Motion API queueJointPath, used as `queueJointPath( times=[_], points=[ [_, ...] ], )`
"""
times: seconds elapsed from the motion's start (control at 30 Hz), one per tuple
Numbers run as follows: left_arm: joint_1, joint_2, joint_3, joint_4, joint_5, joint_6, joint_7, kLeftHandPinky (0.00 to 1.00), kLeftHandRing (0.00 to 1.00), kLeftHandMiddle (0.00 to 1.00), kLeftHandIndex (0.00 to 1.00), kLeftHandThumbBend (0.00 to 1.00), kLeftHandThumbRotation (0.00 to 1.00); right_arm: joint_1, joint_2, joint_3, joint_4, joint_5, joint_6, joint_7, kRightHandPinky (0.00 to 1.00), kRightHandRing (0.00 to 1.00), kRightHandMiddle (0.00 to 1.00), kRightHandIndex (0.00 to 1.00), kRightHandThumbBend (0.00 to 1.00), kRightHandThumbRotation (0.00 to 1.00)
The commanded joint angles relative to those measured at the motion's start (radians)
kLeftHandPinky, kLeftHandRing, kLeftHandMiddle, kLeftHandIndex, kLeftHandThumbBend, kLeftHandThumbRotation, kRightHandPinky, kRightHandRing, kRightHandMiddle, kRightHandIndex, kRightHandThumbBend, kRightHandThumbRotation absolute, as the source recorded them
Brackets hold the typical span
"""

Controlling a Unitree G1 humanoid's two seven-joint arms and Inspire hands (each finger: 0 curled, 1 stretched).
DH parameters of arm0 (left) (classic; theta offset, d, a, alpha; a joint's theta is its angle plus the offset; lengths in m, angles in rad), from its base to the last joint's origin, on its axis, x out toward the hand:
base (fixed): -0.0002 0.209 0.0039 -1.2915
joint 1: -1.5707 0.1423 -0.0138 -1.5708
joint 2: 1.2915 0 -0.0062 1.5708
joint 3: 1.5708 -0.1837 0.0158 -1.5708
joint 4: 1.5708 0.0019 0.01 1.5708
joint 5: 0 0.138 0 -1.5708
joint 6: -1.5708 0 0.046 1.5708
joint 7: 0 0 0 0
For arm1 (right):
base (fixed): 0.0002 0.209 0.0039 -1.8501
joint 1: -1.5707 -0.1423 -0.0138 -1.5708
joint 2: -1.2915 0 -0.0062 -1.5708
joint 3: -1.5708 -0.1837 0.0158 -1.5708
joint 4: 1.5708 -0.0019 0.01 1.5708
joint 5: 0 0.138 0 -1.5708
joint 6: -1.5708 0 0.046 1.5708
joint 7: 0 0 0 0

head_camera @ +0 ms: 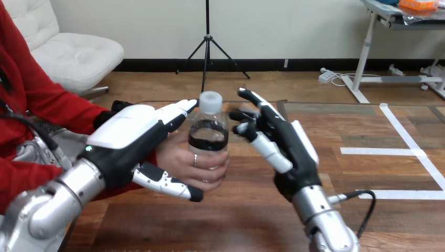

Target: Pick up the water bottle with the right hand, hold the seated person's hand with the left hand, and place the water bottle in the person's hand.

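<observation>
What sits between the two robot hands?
The water bottle, upright in the person's hand, stands between them. The left robot hand lies over the person's hand; the right robot hand is open, apart from the bottle. The head view shows this.

The wooden table runs brown and planked across the view, with strips of white tape stuck flat on it toward 3 o'clock, while near its centre the water bottle stands upright, its base hidden, so contact with the wood cannot be told.
</observation>
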Motion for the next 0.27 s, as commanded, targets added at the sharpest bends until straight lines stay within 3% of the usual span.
queueJointPath(
  times=[0.0,0.23],
  points=[
    [-0.008,-0.044,0.026,0.015,-0.031,-0.02,0.049,0.92,0.98,1.0,1.0,1.0,0.57,-0.018,-0.029,-0.044,-0.039,0.028,-0.037,0.012,0.75,0.84,0.82,0.89,1.0,0.69],
    [0.017,-0.112,0.034,0.023,-0.057,-0.018,0.106,0.92,0.99,1.0,1.0,1.0,0.58,-0.007,-0.055,-0.078,-0.031,0.057,-0.058,0.042,0.74,0.83,0.82,0.88,1.0,0.68]
  ],
)
